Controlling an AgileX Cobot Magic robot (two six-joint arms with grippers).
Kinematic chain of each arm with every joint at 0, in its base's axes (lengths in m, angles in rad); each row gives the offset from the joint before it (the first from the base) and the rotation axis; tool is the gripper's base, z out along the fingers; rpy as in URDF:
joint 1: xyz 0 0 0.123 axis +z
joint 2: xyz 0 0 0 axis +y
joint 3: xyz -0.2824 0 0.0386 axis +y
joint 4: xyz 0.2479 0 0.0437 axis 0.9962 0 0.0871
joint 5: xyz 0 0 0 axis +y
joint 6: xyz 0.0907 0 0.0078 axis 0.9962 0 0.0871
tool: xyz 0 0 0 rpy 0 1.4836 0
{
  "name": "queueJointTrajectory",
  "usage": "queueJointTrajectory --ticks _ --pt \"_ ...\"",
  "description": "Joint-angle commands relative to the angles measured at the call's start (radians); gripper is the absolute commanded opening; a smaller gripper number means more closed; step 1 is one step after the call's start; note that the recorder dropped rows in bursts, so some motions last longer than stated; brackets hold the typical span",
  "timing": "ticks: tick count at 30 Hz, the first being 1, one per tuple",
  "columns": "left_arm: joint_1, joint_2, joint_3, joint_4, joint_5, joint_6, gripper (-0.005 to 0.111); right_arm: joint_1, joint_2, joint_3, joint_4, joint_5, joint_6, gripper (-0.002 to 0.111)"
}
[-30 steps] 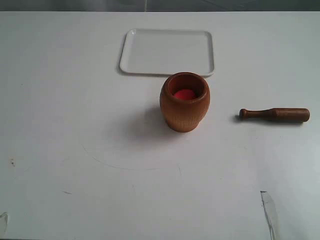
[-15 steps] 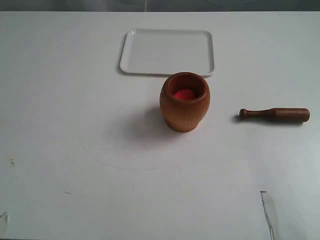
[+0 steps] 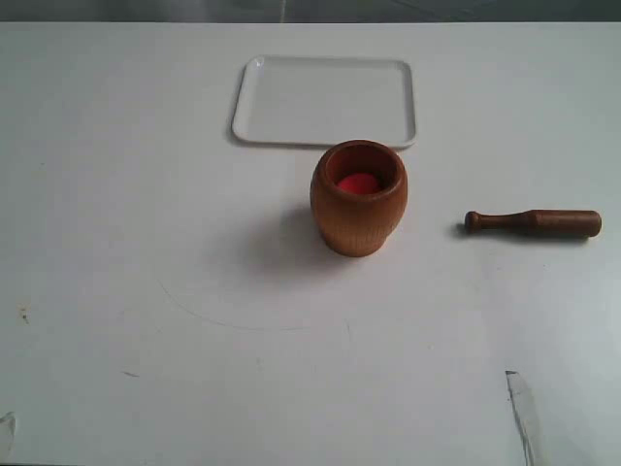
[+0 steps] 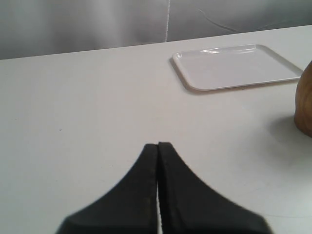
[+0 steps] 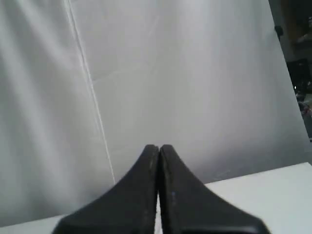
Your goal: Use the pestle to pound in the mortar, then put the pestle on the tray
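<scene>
The reddish-brown mortar stands upright mid-table with something red inside it; its side shows at the edge of the left wrist view. The dark-brown pestle lies flat to its right, knob end toward the mortar. The white tray sits just behind the mortar and holds nothing; it also shows as the tray in the left wrist view. My left gripper is shut on nothing, above bare table. My right gripper is shut on nothing, facing a grey backdrop. Neither gripper shows in the exterior view.
The white table has faint scuffs near the front. A thin bright sliver lies at the front right. A grey curtain hangs behind the table's far edge.
</scene>
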Motion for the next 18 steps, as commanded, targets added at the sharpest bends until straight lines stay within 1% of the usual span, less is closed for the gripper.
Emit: queueJointTrajectory --ticks 1,4,6,8,10,12,18 --pt "-0.008 -0.001 0.001 -0.007 -0.003 -0.008 0.0 -0.007 -0.002 -0.126 -0.011 -0.029 0.002 0.0" --pt "-0.008 -0.001 0.001 -0.007 -0.003 -0.008 0.0 -0.007 -0.002 -0.244 -0.141 0.044 -0.018 0.0" --pt "-0.008 -0.001 0.001 -0.007 -0.003 -0.008 0.0 -0.007 0.008 -0.326 -0.239 0.136 -0.033 0.0" --pt "-0.008 -0.001 0.001 -0.007 -0.003 -0.008 0.0 -0.007 0.068 -0.407 -0.298 0.249 -0.069 0.0" --pt "-0.008 -0.001 0.001 -0.007 -0.003 -0.008 0.0 -0.007 0.149 -0.469 -0.315 0.347 -0.139 0.0" --pt "-0.008 -0.001 0.001 -0.007 -0.003 -0.008 0.0 -0.007 0.213 -0.504 -0.315 0.399 -0.193 0.0" --pt "-0.008 -0.001 0.001 -0.007 -0.003 -0.008 0.0 -0.005 0.42 -0.575 -0.315 0.453 -0.254 0.0"
